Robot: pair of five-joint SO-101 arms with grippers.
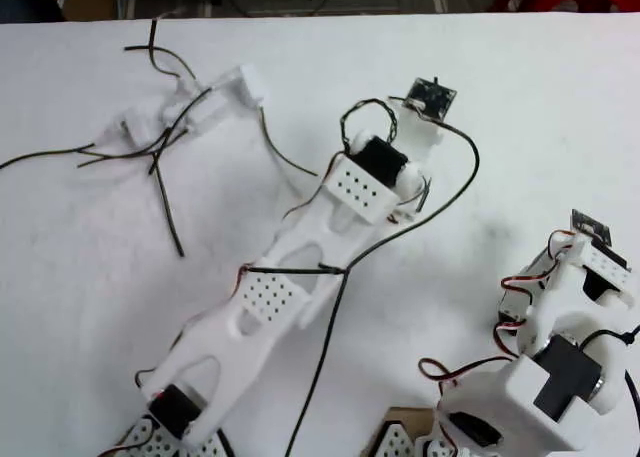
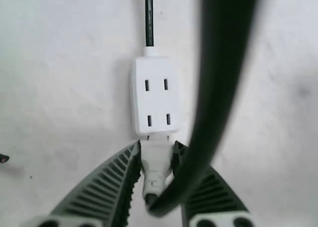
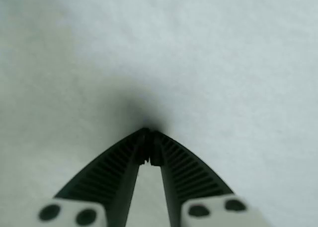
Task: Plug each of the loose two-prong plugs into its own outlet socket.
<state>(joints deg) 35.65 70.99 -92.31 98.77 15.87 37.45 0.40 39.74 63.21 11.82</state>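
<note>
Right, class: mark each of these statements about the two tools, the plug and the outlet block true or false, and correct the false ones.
1. The left tool grips a white plug. True.
2. The outlet block is black. False: it is white.
3. The right tool holds a plug. False: it is shut on nothing, above the bare table.
4. Two pairs of slots on the outlet block's face are empty. True.
</note>
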